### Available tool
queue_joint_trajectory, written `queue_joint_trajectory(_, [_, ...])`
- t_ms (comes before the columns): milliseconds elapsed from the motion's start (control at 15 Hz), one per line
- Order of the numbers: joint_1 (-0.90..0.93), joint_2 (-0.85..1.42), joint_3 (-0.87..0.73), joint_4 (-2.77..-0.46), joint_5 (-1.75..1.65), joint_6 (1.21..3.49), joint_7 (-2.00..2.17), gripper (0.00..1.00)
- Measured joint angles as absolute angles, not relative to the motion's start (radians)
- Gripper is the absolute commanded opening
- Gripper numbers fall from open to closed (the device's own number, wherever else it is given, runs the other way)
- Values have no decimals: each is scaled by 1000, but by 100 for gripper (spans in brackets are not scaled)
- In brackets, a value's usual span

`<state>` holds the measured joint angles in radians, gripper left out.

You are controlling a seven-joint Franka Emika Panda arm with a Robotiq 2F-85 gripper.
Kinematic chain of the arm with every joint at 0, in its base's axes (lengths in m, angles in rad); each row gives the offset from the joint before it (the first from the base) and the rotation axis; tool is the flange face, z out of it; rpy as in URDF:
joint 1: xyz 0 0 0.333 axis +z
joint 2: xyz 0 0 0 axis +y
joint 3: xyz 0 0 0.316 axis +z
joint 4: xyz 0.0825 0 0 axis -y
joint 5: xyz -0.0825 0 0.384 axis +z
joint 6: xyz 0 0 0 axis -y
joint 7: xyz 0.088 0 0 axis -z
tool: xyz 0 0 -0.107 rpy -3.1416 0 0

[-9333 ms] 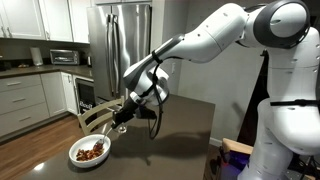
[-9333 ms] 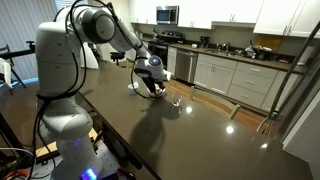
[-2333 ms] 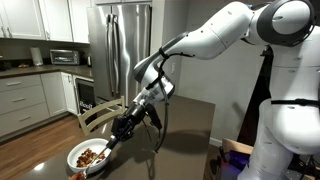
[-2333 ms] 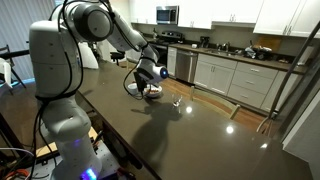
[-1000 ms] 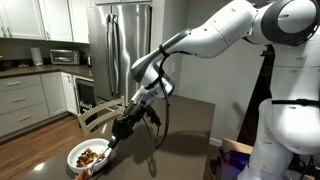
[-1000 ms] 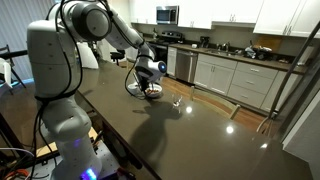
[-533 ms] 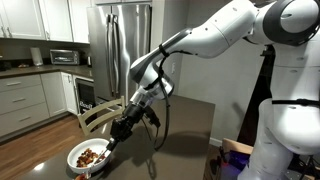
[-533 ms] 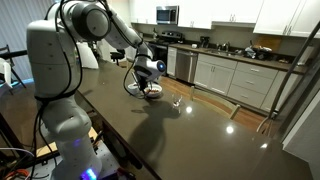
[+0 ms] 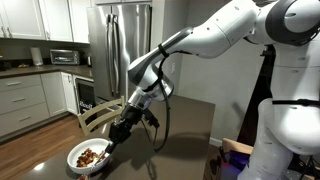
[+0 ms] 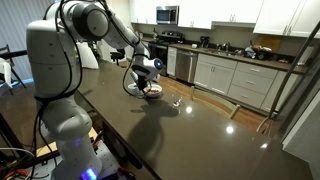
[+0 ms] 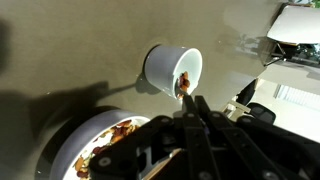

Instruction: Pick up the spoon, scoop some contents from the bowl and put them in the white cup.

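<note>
Arm (image 9: pixel 205 38) angled downward, end effector (image 9: pixel 112 141) closed

Both exterior views give you even, soft indoor light at low resolution, and fine detail is smeared. In an exterior view the refrigerator (image 9: pixel 125 35) door carries pale vertical glare. In an exterior view the dark glossy desk (image 10: pixel 200 140) mirrors small bright spots near its far edge. Your wrist view is dimmer. The tool (image 11: pixel 192 108) reads as a dark, out-of-focus mass, the white cup (image 11: pixel 172 68) is bright, a broad soft shadow covers the left, and the top right corner is blown out.
</note>
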<state>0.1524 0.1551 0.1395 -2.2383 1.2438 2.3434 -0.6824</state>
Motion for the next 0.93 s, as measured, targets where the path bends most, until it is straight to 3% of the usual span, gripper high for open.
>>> queue_joint_trajectory(933, [166, 150, 170, -2232, 1158, 2415, -682, 4])
